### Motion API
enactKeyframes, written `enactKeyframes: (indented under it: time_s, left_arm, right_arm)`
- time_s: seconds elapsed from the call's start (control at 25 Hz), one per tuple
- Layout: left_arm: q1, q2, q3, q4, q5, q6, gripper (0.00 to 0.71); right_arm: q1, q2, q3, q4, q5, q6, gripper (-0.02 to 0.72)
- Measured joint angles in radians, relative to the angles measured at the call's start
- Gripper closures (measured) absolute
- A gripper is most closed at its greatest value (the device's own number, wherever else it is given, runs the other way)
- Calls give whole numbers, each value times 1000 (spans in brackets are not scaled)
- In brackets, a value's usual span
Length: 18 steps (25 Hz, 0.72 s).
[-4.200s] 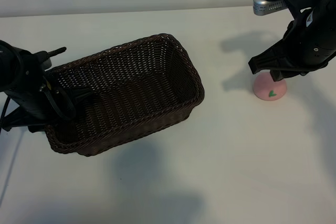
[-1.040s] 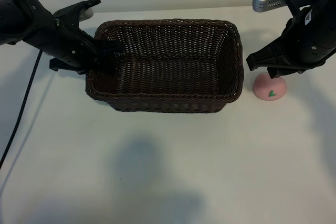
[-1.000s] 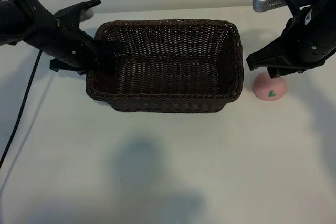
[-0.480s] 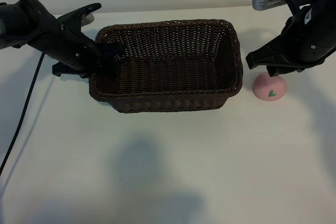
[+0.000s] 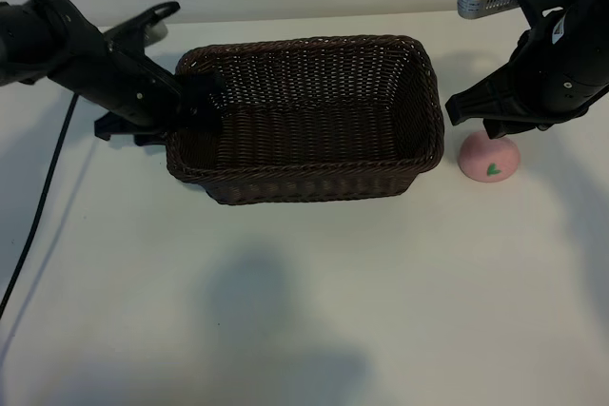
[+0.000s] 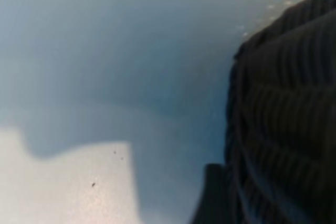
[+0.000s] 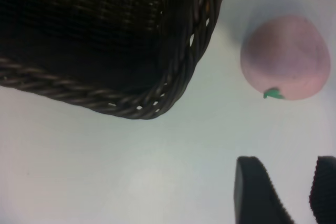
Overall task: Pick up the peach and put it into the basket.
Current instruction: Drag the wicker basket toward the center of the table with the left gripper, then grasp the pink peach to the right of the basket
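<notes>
The dark-brown woven basket (image 5: 304, 121) stands in the middle of the white table, long side across. My left gripper (image 5: 187, 105) is at the basket's left short rim, one part over the inside and one outside the wall. The basket's wall (image 6: 283, 119) fills one side of the left wrist view. The pale-pink peach (image 5: 490, 161) with its green leaf mark sits on the table just right of the basket. My right gripper (image 5: 497, 132) hovers directly above the peach, open and empty. The right wrist view shows the peach (image 7: 286, 59) beside the basket's corner (image 7: 157, 98), ahead of my right gripper (image 7: 286, 163).
A black cable (image 5: 43, 197) trails from the left arm down the left side of the white table (image 5: 304, 311). A narrow strip of table separates the basket's right rim from the peach.
The basket has swung round and slid right, close to the peach, with the left arm moving alongside it. In the last half second it shifted a little more. The right arm has held still.
</notes>
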Motion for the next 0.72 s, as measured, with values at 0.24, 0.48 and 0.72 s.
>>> enactKeyframes:
  time_s: [0.24, 0.48, 0.72]
  left_arm:
    - [0, -136, 0, 197, 44, -143, 25]
    - [0, -316, 0, 380, 118, -233, 50]
    - [0, -461, 0, 467, 177, -237, 69]
  right_arm:
    - [0, 0, 0, -1, 0, 0, 406]
    - [0, 0, 0, -2, 0, 0, 406]
    - [0, 0, 0, -2, 0, 1, 406]
